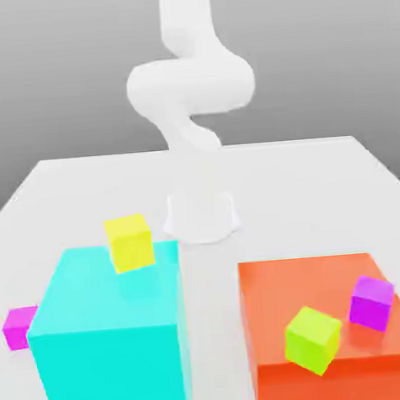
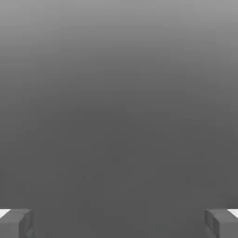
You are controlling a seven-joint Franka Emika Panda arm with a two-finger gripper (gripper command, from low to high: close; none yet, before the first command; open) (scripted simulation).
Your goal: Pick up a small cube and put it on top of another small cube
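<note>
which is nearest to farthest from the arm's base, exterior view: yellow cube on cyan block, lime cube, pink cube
1. yellow cube, on the cyan block, beside the base
2. lime cube, on the orange block, and pink cube, on the table: too close to call

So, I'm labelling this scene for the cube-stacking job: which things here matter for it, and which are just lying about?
Part of the job:
- pink-magenta small cube, on the table beside the cyan block
- gripper, fingers wide apart, holding nothing
- a small cube to stack on; which one cannot be told

Lying about or candidates:
- yellow cube
- yellow-green cube
- violet cube
- big cyan block
- big orange block
</note>
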